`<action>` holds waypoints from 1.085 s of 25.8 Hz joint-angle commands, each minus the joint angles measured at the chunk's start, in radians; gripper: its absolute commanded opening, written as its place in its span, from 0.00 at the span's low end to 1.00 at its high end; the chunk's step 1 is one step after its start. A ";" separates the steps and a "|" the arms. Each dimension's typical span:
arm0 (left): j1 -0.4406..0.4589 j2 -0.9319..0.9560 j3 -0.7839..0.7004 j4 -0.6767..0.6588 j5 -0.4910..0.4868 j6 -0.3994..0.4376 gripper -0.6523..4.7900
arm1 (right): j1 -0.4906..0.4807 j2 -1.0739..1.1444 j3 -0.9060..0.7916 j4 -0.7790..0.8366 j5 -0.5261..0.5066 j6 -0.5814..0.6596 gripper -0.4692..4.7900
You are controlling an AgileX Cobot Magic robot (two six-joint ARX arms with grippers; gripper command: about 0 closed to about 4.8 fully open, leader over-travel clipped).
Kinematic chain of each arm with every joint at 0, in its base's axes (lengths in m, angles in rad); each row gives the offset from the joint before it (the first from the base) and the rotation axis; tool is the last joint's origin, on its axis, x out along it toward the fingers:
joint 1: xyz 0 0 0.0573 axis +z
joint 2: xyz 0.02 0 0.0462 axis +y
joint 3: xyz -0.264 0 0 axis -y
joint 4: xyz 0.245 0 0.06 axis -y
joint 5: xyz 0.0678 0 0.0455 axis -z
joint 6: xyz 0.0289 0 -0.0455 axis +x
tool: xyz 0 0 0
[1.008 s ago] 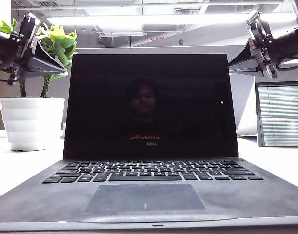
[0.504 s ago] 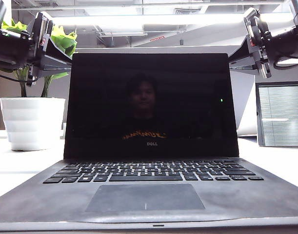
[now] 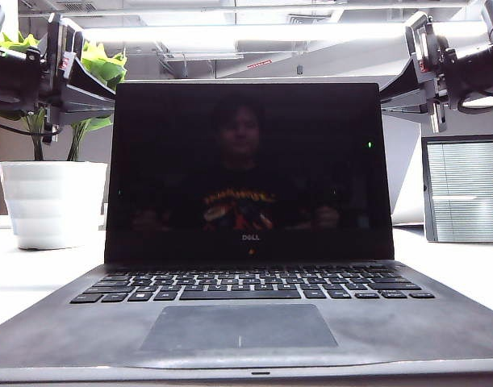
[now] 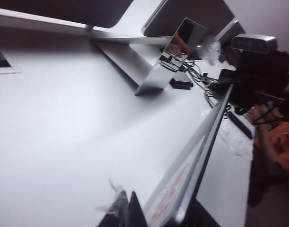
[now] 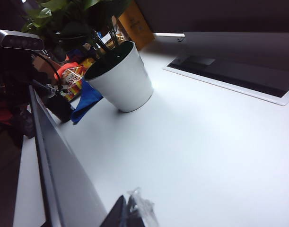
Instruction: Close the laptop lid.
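Both pincers sit behind the top corners of the wide thin laptop lid (image 3: 250, 169), silver outside and glossy black inside: your left pincer (image 3: 89, 90) at the upper left corner, your right pincer (image 3: 403, 95) at the upper right. Both are clenched, with nothing between their fingers. The lid stands upright at the back edge of the grey keyboard deck (image 3: 246, 310), on the white surface (image 3: 20, 274). Push both corners evenly, forward and down, so the hinge does not twist. Each arm reaches in horizontally from its own side.
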State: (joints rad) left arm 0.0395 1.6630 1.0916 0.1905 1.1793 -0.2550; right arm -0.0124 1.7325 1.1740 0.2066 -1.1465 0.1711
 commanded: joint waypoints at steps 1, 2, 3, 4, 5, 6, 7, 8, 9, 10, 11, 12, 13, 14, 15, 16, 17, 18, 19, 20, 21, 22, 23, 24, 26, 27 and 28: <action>-0.006 -0.003 0.005 0.006 0.064 -0.034 0.11 | 0.007 -0.005 0.003 0.002 -0.065 0.031 0.08; -0.006 -0.003 0.005 0.005 0.068 -0.049 0.11 | 0.007 -0.005 0.003 0.002 -0.071 0.054 0.08; -0.006 -0.003 0.005 0.004 0.079 -0.063 0.11 | 0.007 -0.005 0.003 0.002 -0.079 0.067 0.08; -0.006 -0.003 0.005 0.005 0.094 -0.079 0.11 | 0.007 -0.005 0.003 0.000 -0.098 0.069 0.08; -0.006 -0.003 0.005 0.005 0.106 -0.080 0.11 | 0.007 -0.005 0.003 -0.001 -0.110 0.070 0.08; -0.006 -0.003 0.005 0.005 0.121 -0.097 0.11 | 0.008 -0.005 0.003 -0.001 -0.137 0.079 0.08; -0.006 -0.003 0.005 0.003 0.129 -0.101 0.11 | 0.008 -0.005 0.003 -0.001 -0.140 0.092 0.08; -0.007 -0.003 0.005 -0.016 0.137 -0.101 0.11 | 0.008 -0.005 0.002 -0.001 -0.140 0.110 0.08; -0.008 -0.003 0.005 -0.026 0.144 -0.101 0.11 | 0.008 -0.005 0.002 -0.001 -0.140 0.118 0.08; -0.008 -0.003 0.005 -0.048 0.153 -0.100 0.11 | 0.008 -0.005 0.002 -0.002 -0.148 0.123 0.08; -0.008 -0.003 0.005 -0.056 0.153 -0.100 0.11 | 0.008 -0.005 0.002 -0.002 -0.157 0.126 0.08; -0.008 -0.003 0.005 -0.066 0.166 -0.101 0.11 | 0.009 -0.005 0.002 -0.007 -0.172 0.141 0.08; -0.008 -0.003 0.005 -0.068 0.175 -0.101 0.11 | 0.009 -0.005 0.002 -0.013 -0.178 0.144 0.08; -0.008 -0.003 0.005 -0.073 0.191 -0.101 0.11 | 0.009 -0.005 0.002 -0.038 -0.184 0.143 0.08; -0.008 -0.003 0.005 -0.076 0.196 -0.101 0.11 | 0.009 -0.005 0.002 -0.054 -0.184 0.143 0.08; -0.008 -0.003 0.005 -0.084 0.195 -0.101 0.11 | 0.009 -0.005 0.002 -0.081 -0.184 0.143 0.08; -0.008 -0.003 0.005 -0.088 0.195 -0.101 0.11 | 0.009 -0.005 0.002 -0.094 -0.185 0.143 0.08; -0.008 -0.003 0.005 -0.098 0.196 -0.101 0.11 | 0.012 -0.005 0.002 -0.116 -0.192 0.143 0.08; -0.008 -0.003 0.005 -0.103 0.197 -0.101 0.11 | 0.017 -0.005 0.002 -0.126 -0.193 0.143 0.08; -0.008 -0.003 0.005 -0.119 0.212 -0.101 0.11 | 0.022 -0.005 0.002 -0.145 -0.195 0.143 0.08; -0.008 -0.003 0.005 -0.128 0.218 -0.101 0.11 | 0.024 -0.005 0.002 -0.156 -0.195 0.143 0.08; -0.008 -0.003 0.005 -0.153 0.224 -0.100 0.11 | 0.035 -0.005 0.002 -0.180 -0.194 0.143 0.08; -0.008 -0.003 0.005 -0.172 0.224 -0.096 0.11 | 0.046 -0.005 0.002 -0.198 -0.195 0.141 0.08; -0.008 -0.003 0.005 -0.180 0.225 -0.096 0.11 | 0.050 -0.005 0.002 -0.211 -0.197 0.135 0.08; -0.008 -0.003 0.005 -0.201 0.224 -0.095 0.11 | 0.069 -0.005 0.002 -0.238 -0.198 0.131 0.08; -0.008 -0.003 0.005 -0.217 0.233 -0.092 0.11 | 0.079 -0.005 0.001 -0.254 -0.199 0.121 0.08; -0.009 -0.003 0.005 -0.231 0.243 -0.089 0.11 | 0.085 -0.005 0.001 -0.273 -0.199 0.107 0.08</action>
State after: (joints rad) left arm 0.0307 1.6630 1.0935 -0.0219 1.3922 -0.3553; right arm 0.0505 1.7325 1.1759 -0.0238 -1.3003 0.3008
